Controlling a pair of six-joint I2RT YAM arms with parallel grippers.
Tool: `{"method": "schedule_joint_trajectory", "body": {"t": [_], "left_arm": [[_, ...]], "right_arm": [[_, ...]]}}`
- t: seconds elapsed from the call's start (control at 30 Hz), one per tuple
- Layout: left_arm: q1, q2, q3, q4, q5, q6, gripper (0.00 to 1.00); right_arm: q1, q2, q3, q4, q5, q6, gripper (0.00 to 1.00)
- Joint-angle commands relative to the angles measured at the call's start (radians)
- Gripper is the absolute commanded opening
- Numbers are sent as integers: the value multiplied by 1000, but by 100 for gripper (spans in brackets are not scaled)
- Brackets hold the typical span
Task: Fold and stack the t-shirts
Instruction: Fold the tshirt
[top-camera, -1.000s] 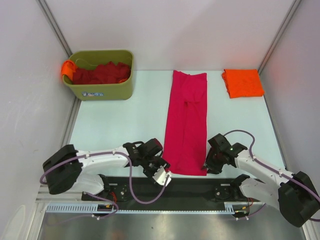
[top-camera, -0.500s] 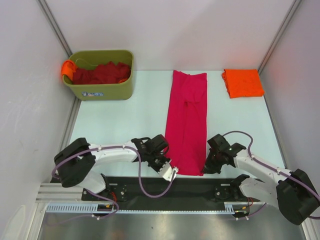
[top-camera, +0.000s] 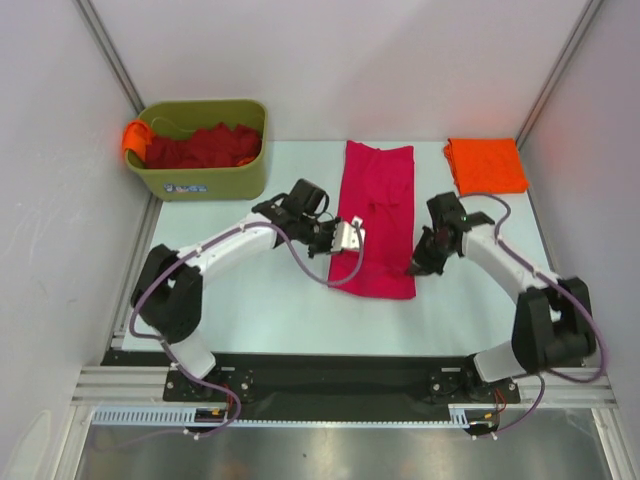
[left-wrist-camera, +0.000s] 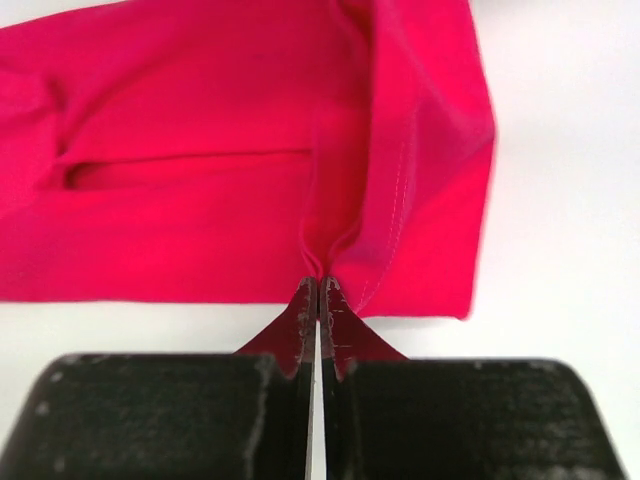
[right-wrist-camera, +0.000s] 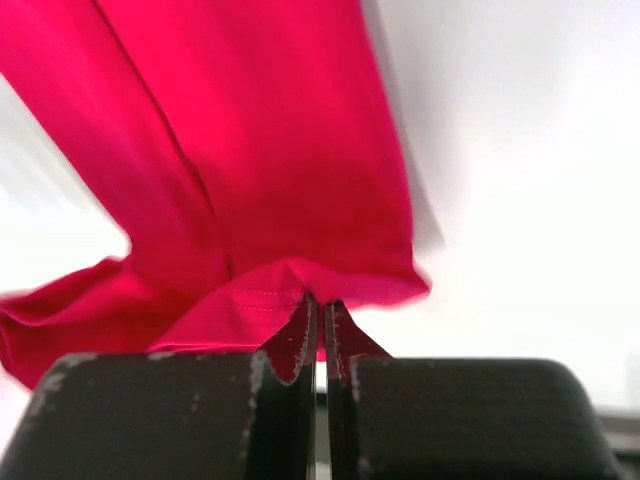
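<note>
A crimson-pink t-shirt (top-camera: 385, 190) lies as a long strip on the table's middle, its near part doubled over toward the far end. My left gripper (top-camera: 343, 243) is shut on the shirt's left hem corner; in the left wrist view the cloth (left-wrist-camera: 200, 200) bunches right at the closed tips (left-wrist-camera: 319, 285). On the other side my right gripper (top-camera: 414, 268) is shut on the right hem corner, and the right wrist view shows the stitched hem (right-wrist-camera: 270, 150) pinched at the tips (right-wrist-camera: 320, 300). A folded orange t-shirt (top-camera: 486, 166) lies at the far right.
An olive-green bin (top-camera: 215, 180) stands at the far left, holding dark red t-shirts (top-camera: 205, 145), with an orange cloth (top-camera: 133, 135) over its left rim. White walls close in the table on three sides.
Both grippers shut on the shirt's near hem corners and carried them away from the arm bases, so the near end now folds over the middle of the shirt.
</note>
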Motion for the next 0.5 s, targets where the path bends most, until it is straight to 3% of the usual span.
{"method": "schedule_joint_trajectory", "body": {"t": [0.0,0.23,0.47], "left_arm": [[31,85,128,18,38,-71,0],[115,229,269,151,-5,-210,0],[132,341,369,176,-58,-315,0]], "right_arm": [[-73,154,148,43,-11,-125,0],[-142,392,377,106,-37,-142,0],[-173,501,462,149,-57,-135,0]]}}
